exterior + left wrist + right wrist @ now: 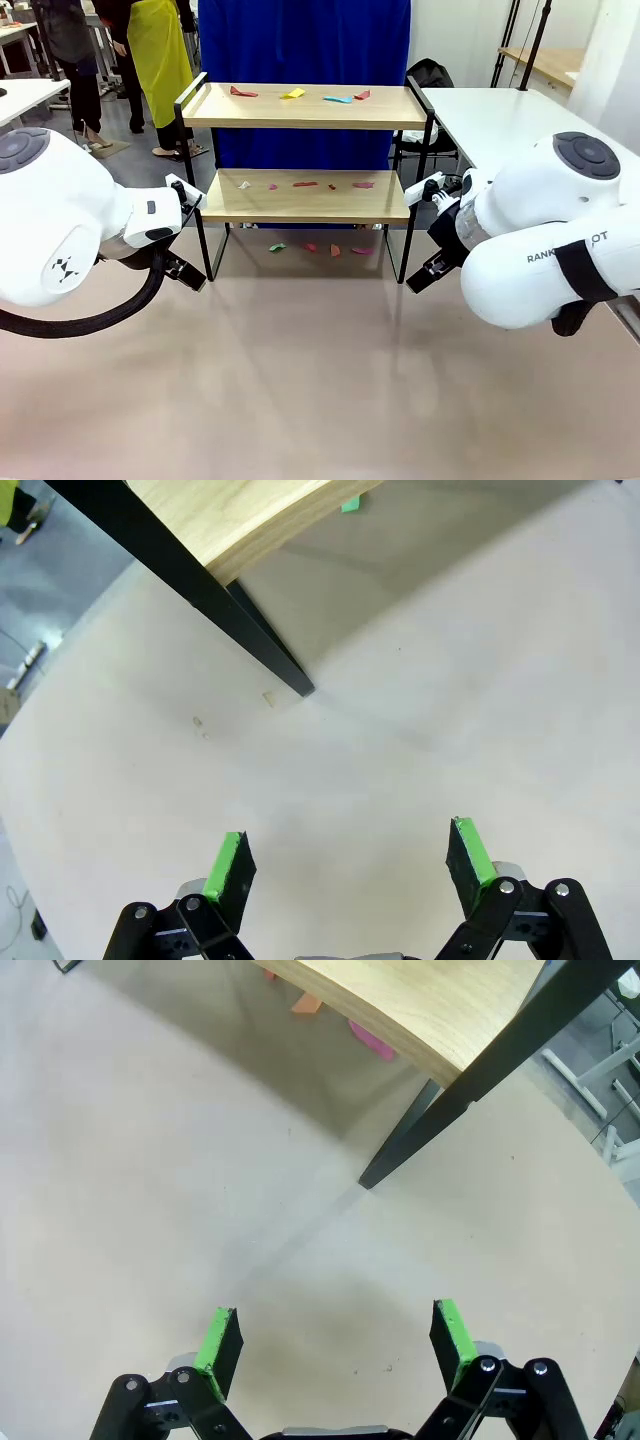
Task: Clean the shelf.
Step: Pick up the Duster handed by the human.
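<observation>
- Beige tabletop (320, 400), with a blue curtain (300, 50) hanging behind it. A white table (510, 120) stands at the back right.
- The shelf (305, 195) stands at the far middle of the tabletop, just in front of the curtain, with both boards level.
- Coloured paper scraps lie on all three levels: the upper-board scraps (292, 94), the lower-board scraps (305, 184), and the floor-level scraps (335, 250) on the tabletop beneath the shelf.
- Left gripper (345, 855): fingers spread wide with nothing between them, over bare tabletop near the front left leg (255, 640).
- Right gripper (335, 1335): also spread wide and empty, over bare tabletop near the front right leg (440, 1120).
- The right wrist view shows a pink scrap (372, 1042) and an orange scrap (307, 1004) under the lower board.
</observation>
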`<state>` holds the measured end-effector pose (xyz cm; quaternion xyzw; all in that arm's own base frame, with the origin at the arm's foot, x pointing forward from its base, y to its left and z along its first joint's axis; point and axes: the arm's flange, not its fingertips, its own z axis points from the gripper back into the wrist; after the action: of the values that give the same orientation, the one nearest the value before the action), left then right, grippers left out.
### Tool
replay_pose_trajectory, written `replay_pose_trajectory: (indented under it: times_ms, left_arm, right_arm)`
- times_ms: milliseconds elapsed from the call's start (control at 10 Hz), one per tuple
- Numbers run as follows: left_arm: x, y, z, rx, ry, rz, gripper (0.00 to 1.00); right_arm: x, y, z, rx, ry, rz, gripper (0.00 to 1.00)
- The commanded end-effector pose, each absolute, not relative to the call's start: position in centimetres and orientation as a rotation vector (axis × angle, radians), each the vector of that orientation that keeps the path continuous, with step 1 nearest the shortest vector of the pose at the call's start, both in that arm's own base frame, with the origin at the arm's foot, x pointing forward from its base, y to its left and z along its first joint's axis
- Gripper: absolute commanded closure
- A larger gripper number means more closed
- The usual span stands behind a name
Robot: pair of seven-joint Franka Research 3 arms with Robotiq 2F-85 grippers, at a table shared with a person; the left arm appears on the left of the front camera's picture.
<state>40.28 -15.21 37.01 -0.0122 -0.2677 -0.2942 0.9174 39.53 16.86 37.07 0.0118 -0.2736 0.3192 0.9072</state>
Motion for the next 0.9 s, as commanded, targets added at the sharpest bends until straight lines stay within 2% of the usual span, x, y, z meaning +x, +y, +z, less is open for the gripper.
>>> replay_pose_trajectory:
  times_ms: [0,400,600,800]
  left_arm:
    - [41.0,-14.6,39.2,-0.062,-0.565,-0.635,0.0]
    - [45.4,-9.0,48.2,-0.242,-0.529,-0.769,0.0]
    - [48.4,-5.5,49.4,-0.477,-0.574,-1.052,0.0]
    - [50.7,-2.3,47.8,-0.6,-0.615,-1.16,0.0]
  right_arm:
    - [40.4,17.0,39.8,0.045,-0.598,0.669,0.0]
    - [41.2,13.3,49.0,0.138,-0.713,0.634,0.0]
    - [42.3,8.6,51.2,0.219,-0.749,0.698,0.0]
    - [44.4,3.3,50.8,0.271,-0.74,0.788,0.0]
